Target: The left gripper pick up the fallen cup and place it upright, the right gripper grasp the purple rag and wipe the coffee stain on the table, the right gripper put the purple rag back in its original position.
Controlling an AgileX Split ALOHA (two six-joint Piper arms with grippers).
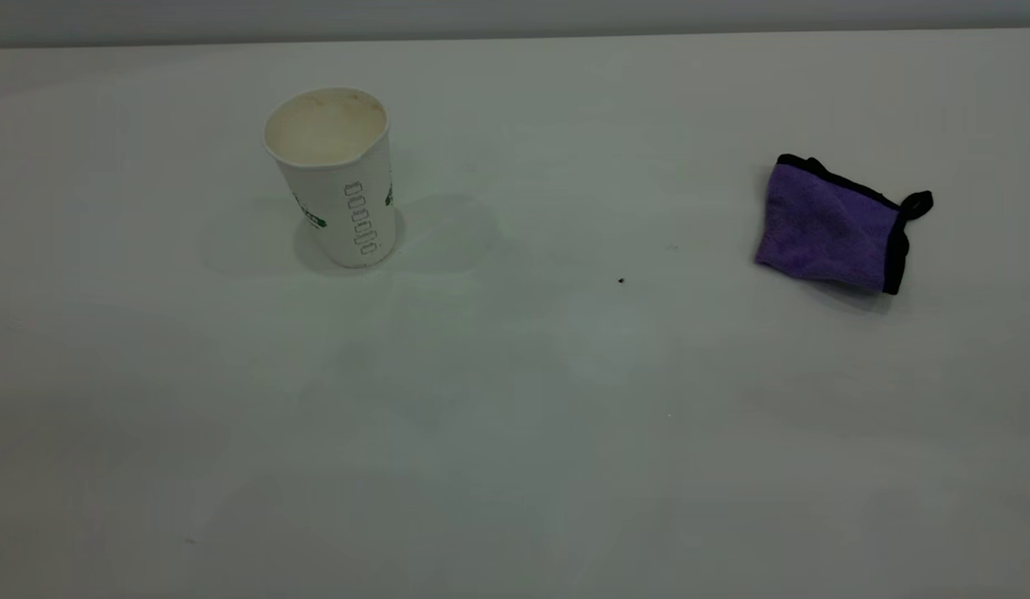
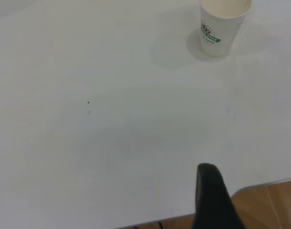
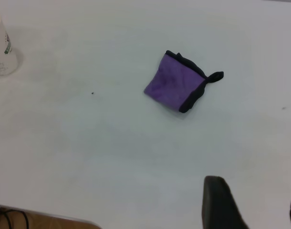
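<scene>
The cup [image 1: 336, 179] stands upright on the table [image 1: 515, 433], far left of centre, its cream inside showing; it also shows in the left wrist view [image 2: 221, 26] and at the edge of the right wrist view [image 3: 0, 50]. The purple rag [image 1: 831, 225] lies folded on the table at the right, its black loop pointing right; it also shows in the right wrist view [image 3: 176, 86]. No coffee stain shows; only a tiny dark speck [image 1: 621, 280] lies between cup and rag. My left gripper [image 2: 254, 188] hangs open and empty near the table's edge, with one finger [image 2: 212, 195] in view. My right gripper [image 3: 255, 183] is open and empty, short of the rag.
Neither arm shows in the exterior view. The table's near edge and a wooden floor [image 2: 269, 205] show in the left wrist view. A black cable [image 3: 12, 220] lies past the table edge in the right wrist view.
</scene>
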